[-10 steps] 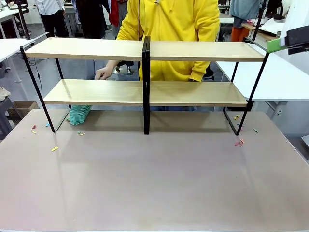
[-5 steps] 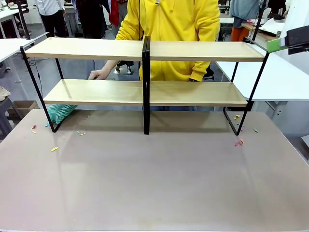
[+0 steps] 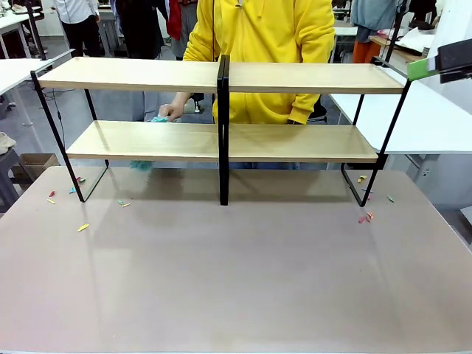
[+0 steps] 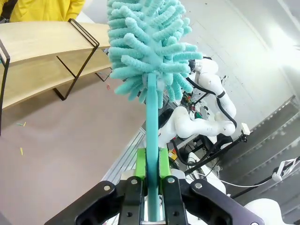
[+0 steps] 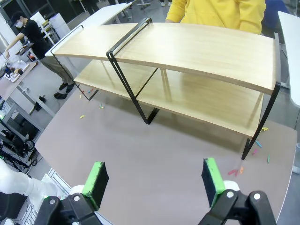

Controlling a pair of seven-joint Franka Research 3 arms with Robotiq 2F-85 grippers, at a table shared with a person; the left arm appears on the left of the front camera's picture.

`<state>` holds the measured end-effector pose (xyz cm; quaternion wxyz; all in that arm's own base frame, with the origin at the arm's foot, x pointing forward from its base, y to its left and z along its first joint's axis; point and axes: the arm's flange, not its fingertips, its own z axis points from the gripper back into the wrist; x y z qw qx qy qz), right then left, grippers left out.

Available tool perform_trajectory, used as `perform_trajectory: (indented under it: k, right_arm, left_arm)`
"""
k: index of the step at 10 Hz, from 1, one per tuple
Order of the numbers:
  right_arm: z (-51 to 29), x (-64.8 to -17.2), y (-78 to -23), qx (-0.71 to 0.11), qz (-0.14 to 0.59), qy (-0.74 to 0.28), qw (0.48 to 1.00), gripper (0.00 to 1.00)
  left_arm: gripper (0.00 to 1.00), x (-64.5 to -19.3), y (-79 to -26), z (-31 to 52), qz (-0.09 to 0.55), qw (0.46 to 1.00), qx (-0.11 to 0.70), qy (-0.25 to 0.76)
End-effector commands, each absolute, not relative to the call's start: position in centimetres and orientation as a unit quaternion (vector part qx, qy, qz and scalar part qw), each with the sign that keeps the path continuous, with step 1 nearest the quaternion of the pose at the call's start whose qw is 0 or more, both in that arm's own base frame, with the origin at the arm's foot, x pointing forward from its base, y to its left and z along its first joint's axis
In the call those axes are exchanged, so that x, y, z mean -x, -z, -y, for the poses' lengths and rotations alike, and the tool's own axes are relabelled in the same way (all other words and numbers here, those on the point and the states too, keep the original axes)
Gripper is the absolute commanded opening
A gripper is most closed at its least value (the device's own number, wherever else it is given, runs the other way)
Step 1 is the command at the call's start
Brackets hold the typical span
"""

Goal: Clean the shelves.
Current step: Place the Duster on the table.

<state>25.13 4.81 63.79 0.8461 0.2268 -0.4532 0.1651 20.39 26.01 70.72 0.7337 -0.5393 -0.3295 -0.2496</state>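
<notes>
The shelves (image 3: 295, 77) stand across the far half of the table, two light-wood boards on a black frame with a centre post; they also appear as shelves (image 4: 33, 61) and shelves (image 5: 187, 51). My left gripper (image 4: 151, 161) is shut on the handle of a teal fluffy duster (image 4: 150, 47), held upright and away from the rack. My right gripper (image 5: 153, 178) hangs open and empty, high above the table's near right; its green pad edge shows as the right gripper (image 3: 435, 65). Behind the rack, a person's hand (image 3: 174, 110) holds another teal duster (image 3: 141, 166) at the lower board.
Small coloured scraps lie on the grey-brown tabletop: scraps (image 3: 83, 227) at the left and scraps (image 3: 365, 217) by the rack's right foot. A person in a yellow top (image 3: 258, 44) stands close behind the shelves. White tables flank both sides.
The person's hand and teal duster swept to the left end under the lower board, then came back right toward the centre post. My right gripper has not moved.
</notes>
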Motion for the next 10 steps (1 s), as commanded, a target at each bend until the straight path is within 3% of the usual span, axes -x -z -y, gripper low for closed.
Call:
perform_trajectory:
  k: [1,2,4,6,8,10]
  right_arm:
    - [-4.8,-25.2,-63.8,-0.230,0.451,-0.166,0.846,1.00]
    - [-4.8,-25.1,-63.8,-0.227,0.453,-0.165,0.846,1.00]
    - [-5.2,-26.0,-62.2,-0.288,0.377,-0.171,0.863,1.00]
    - [-4.7,-26.9,-60.6,-0.351,0.310,-0.130,0.874,1.00]
    - [-4.1,-27.9,-57.0,-0.415,0.212,-0.070,0.882,1.00]
    - [-4.1,-28.6,-51.9,-0.456,0.127,-0.054,0.879,1.00]
  left_arm:
    - [0.00,-20.4,-70.5,-25.9,0.336,0.730,0.539,0.252]
    - [0.12,-20.4,-70.7,-26.0,0.330,0.734,0.539,0.250]
    - [0.12,-18.9,-68.7,-24.1,0.180,0.766,0.512,0.345]
    - [0.12,-18.3,-66.4,-22.3,0.094,0.767,0.497,0.395]
    - [0.12,-19.8,-61.4,-19.1,-0.009,0.781,0.471,0.410]
    - [0.12,-23.0,-54.9,-16.5,-0.086,0.805,0.461,0.362]
